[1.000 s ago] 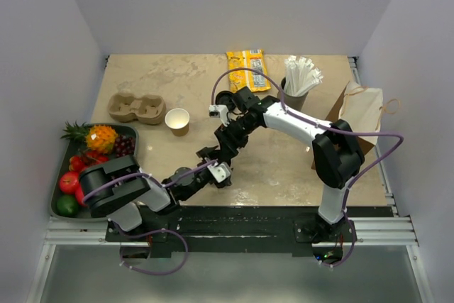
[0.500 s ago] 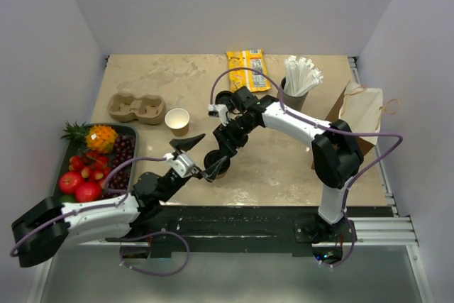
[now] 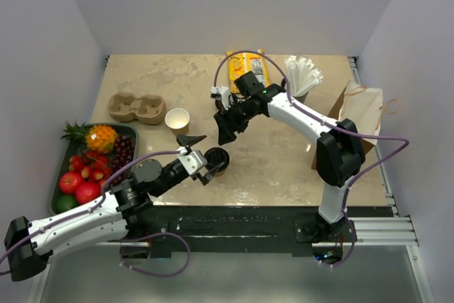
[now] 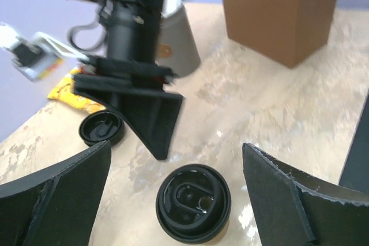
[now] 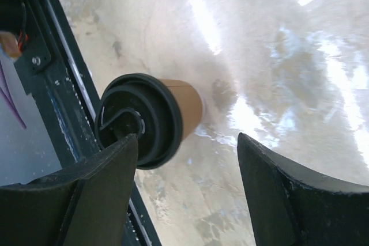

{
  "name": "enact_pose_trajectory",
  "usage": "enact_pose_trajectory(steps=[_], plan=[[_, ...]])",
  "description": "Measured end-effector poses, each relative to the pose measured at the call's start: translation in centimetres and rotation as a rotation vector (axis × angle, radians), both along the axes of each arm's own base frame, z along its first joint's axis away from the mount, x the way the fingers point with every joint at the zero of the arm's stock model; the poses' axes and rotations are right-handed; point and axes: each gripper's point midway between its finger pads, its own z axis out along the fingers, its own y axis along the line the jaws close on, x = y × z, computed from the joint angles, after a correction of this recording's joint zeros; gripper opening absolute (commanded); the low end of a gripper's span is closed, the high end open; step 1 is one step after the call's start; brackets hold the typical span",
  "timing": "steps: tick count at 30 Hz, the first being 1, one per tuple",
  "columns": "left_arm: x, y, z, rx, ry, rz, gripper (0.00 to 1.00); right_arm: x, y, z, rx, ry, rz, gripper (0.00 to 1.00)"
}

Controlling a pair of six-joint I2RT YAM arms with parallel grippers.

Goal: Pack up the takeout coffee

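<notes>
Right hand point(image 3: 225, 131) above capped cup point(image 3: 217, 160); lid point(image 4: 102, 129) nearby

Beige marbled tabletop point(image 3: 277, 168) w/ glare patches, plain pale walls point(image 3: 234, 5) on 3 sides, black rail point(image 3: 248, 219) at near edge

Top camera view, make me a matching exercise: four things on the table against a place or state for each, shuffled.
Things:
1 near paper cup
2 far paper cup
3 cup carrier
4 paper bag

Place or state:
A far right side
B both wells empty
C open on top, white inside
D closed on top, black

Pairs: 1-D, 2-C, 3-B, 4-A
</notes>
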Motion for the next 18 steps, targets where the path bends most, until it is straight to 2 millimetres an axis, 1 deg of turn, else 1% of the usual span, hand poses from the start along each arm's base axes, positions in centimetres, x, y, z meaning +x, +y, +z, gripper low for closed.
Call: enact_pose_trajectory(steps=[2,4,8,9,10,12,13,15,17,18], plan=[[-0.2,-0.7,-0.3,0.072,-0.002,-0.039,1.00,1.2,-0.6,0.9,0.021,-0.010,-0.027,0.73],[-0.5,-1.6,-0.5,0.137,-0.016,-0.092,1.00,2.5,-1.6,1.8,0.041,-0.017,-0.065,0.73],[-0.3,-4.3,-0.7,0.275,-0.067,-0.210,1.00,6.9,-4.6,4.7,0.070,-0.077,-0.181,0.73],[0.1,-5.3,-0.7,0.322,-0.072,-0.257,1.00,8.5,-5.9,6.0,0.081,-0.113,-0.224,0.73],[0.6,-6.3,-0.6,0.355,-0.070,-0.292,1.00,9.5,-6.7,7.1,0.087,-0.142,-0.250,0.73],[1.9,-7.8,-0.6,0.416,-0.038,-0.349,1.00,11.2,-9.2,9.7,0.105,-0.219,-0.314,0.73],[2.5,-9.0,-0.5,0.450,-0.016,-0.393,1.00,11.6,-10.5,11.0,0.109,-0.253,-0.346,0.73],[3.5,-10.6,-0.8,0.495,0.026,-0.446,1.00,11.8,-12.8,13.7,0.126,-0.319,-0.398,0.73],[4.1,-12.4,-1.6,0.548,0.089,-0.510,1.00,11.0,-14.4,15.8,0.143,-0.370,-0.430,0.73],[4.4,-13.2,-2.0,0.571,0.123,-0.537,1.00,10.6,-14.9,16.6,0.148,-0.386,-0.439,0.73]])
